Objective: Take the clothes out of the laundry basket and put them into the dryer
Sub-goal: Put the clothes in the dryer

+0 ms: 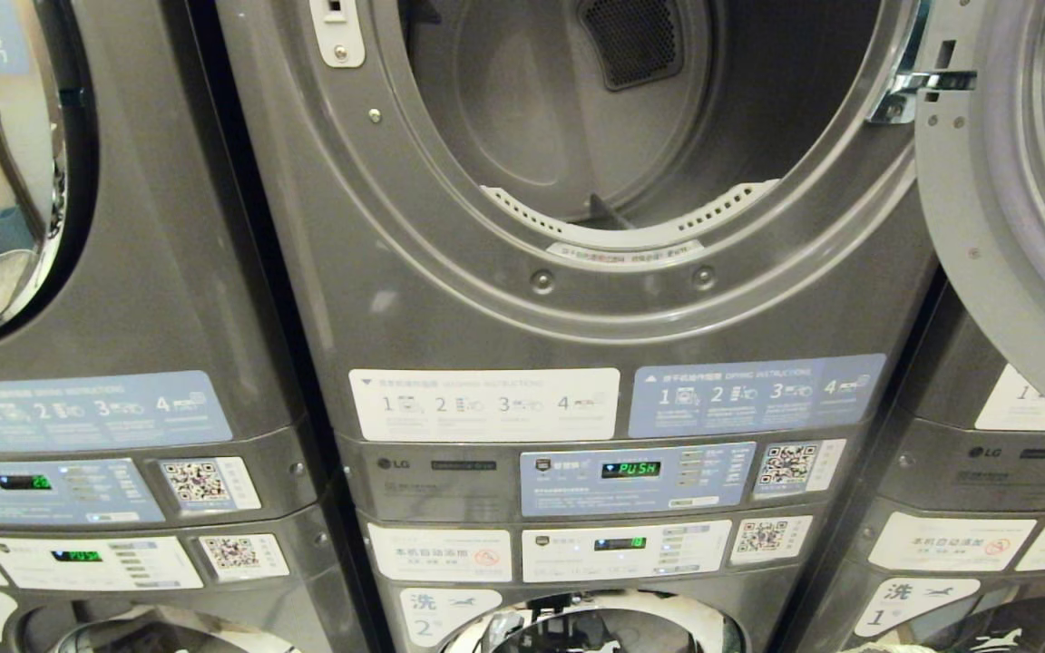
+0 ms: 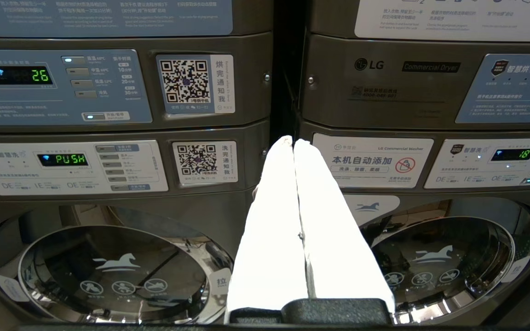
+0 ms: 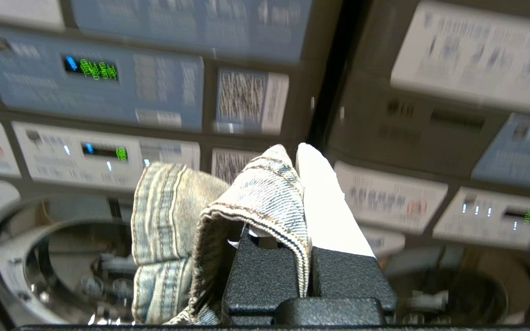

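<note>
Dryer (image 1: 450, 299) door swung wide; right hand (image 3: 298, 151) clenched on denim clothes (image 3: 177, 220); left hand (image 2: 293, 142) clenched, empty.

Left neighbour dryer (image 1: 123, 272): dark grey, display (image 2: 20, 75) reads 26, door closed.
Washers below (image 2: 118, 271): round glass doors with white horse logo.
QR stickers (image 1: 199, 482): beside each control panel.
Instruction labels (image 1: 484, 404): numbered 1 to 4.

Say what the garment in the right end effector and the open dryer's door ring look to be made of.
Clothes: faded grey-blue denim, by its twill weave and stitched seams; the right end effector is shut on it.
Dryer door ring: dark grey, satin sheen, with screw heads; painted metal or plastic, unclear which.
</note>
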Robot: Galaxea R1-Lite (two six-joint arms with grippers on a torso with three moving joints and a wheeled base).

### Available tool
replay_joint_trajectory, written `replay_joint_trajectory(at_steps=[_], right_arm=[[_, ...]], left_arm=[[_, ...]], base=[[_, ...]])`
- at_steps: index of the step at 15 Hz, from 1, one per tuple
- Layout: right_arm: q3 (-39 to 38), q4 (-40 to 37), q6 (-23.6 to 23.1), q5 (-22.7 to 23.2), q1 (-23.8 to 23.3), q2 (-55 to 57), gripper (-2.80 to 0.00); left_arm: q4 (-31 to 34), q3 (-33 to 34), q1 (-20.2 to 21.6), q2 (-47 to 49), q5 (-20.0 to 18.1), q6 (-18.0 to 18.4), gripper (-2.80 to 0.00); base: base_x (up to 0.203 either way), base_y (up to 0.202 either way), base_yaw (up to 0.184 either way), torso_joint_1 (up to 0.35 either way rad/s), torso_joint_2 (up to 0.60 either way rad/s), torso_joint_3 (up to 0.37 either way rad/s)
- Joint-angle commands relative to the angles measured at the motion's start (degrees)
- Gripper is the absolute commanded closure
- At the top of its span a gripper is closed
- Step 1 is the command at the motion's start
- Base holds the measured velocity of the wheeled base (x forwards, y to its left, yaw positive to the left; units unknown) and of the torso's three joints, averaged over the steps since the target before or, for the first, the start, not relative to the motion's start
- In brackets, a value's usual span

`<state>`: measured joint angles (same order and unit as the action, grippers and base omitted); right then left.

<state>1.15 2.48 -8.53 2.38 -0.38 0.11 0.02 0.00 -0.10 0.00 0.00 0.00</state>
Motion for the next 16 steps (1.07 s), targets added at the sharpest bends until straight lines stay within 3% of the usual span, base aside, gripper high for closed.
replay_joint_trajectory(at_steps=[1,3,6,10,14,16], right_arm=[[4.26,0.49,-0.25,1.9,-0.01,1.21,0.0],[15.09,-0.61,-0.37,9.45,-0.12,6.38,0.0],[30.64,-1.85,-0.43,22.79,-0.35,23.49,0.0],[43.3,-1.04,-0.53,37.28,-0.17,42.18,0.0],[55.8,1.71,-4.55,40.6,4.04,60.78,0.0],[63.06,4.47,-6.38,36.84,12.97,69.78,0.0]], left_arm=[[0.06,0.0,0.01,0.0,0.0,0.0,0.0],[0.06,0.0,0.01,0.0,0.0,0.0,0.0],[-0.02,0.0,0.01,0.09,0.0,0.0,0.0],[-0.02,0.0,0.01,0.0,0.0,0.0,0.0],[0.0,0.0,0.01,0.02,0.0,0.0,0.0],[0.04,0.0,0.01,0.07,0.0,0.0,0.0]], base=[[0.0,0.0,0.0,0.0,0.0,0.0],[0.0,0.0,0.0,0.0,0.0,0.0],[0.0,0.0,0.0,0.0,0.0,0.0],[0.0,0.0,0.0,0.0,0.0,0.0],[0.0,0.0,0.0,0.0,0.0,0.0],[0.0,0.0,0.0,0.0,0.0,0.0]])
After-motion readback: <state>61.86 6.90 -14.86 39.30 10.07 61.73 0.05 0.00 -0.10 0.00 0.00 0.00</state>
